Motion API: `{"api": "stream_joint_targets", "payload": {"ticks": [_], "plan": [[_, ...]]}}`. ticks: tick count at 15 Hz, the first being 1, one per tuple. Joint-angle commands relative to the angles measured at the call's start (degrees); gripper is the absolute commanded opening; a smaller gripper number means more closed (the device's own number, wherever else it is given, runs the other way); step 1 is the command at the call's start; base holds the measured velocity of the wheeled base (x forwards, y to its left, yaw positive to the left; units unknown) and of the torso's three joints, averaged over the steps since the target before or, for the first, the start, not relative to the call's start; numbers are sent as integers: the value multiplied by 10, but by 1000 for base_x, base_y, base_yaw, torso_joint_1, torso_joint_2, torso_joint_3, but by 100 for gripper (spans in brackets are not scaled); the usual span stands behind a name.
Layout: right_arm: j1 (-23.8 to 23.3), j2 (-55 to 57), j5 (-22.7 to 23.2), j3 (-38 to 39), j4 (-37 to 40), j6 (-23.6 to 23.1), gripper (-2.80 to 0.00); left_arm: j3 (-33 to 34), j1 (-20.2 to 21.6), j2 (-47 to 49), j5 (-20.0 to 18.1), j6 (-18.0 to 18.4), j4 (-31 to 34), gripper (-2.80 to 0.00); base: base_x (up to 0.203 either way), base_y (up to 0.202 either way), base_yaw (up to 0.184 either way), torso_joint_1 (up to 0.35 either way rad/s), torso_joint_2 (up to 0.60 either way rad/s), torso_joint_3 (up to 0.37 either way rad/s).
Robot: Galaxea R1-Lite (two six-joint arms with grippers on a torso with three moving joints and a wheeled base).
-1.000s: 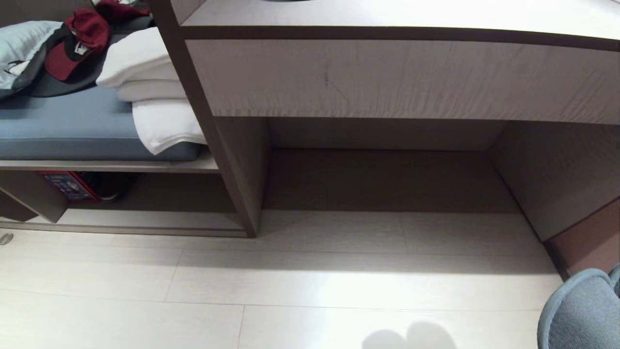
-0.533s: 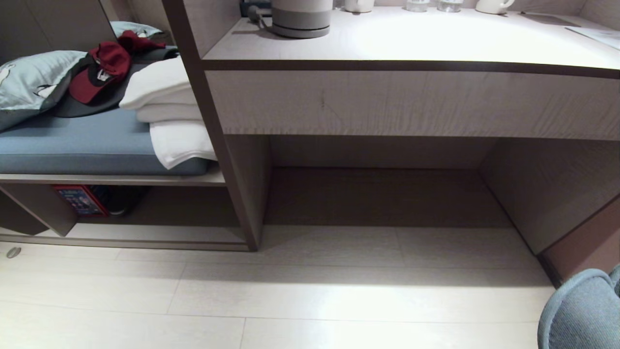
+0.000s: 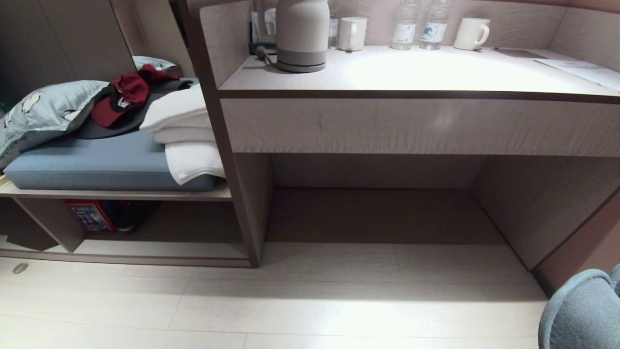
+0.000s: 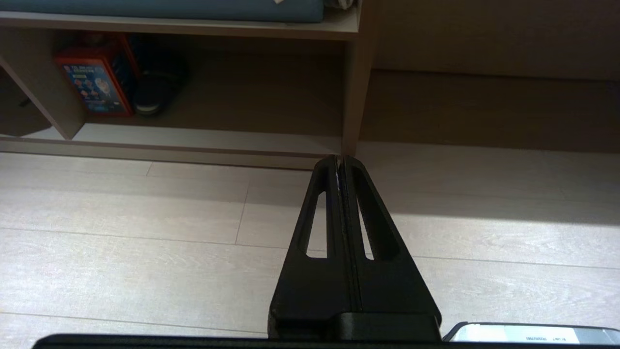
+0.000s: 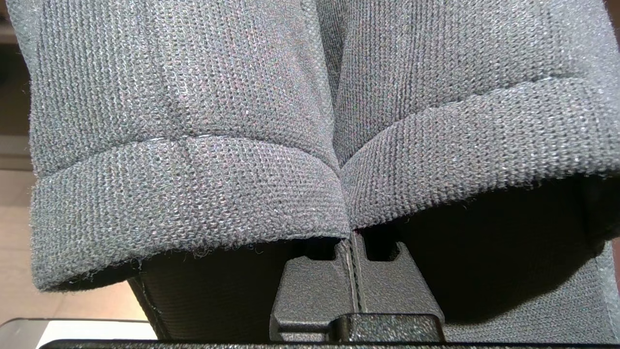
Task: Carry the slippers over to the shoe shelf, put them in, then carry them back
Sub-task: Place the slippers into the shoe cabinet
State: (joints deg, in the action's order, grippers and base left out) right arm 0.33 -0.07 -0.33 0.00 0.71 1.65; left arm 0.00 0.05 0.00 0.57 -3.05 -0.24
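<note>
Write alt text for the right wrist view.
The right gripper is shut on the slippers, a pair of dark grey knitted ones side by side filling nearly the whole view. Its fingers pinch their inner edges together at the openings.

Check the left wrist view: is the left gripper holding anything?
No, the left gripper is shut on nothing, fingers pressed together above the bare floor.

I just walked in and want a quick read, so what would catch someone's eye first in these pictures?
The grey slippers fill the right wrist view, pinched side by side in the right gripper; one toe shows at the head view's lower right corner. A white kettle stands on the desk with mugs and bottles. To the left, a red cap and folded white towels lie on a blue cushion.
</note>
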Motion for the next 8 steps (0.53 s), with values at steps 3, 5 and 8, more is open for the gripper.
{"api": "stream_joint_targets", "payload": {"ticks": [3, 5, 8], "plan": [[0, 1, 0, 0, 0, 0, -280, 0, 0, 0, 0, 0, 0, -280, 0, 0, 0, 2, 1, 203], [0, 1, 0, 0, 0, -1, -280, 0, 0, 0, 0, 0, 0, -280, 0, 0, 0, 0, 5, 205], [0, 1, 0, 0, 0, -1, -280, 0, 0, 0, 0, 0, 0, -280, 0, 0, 0, 2, 2, 202]]}}
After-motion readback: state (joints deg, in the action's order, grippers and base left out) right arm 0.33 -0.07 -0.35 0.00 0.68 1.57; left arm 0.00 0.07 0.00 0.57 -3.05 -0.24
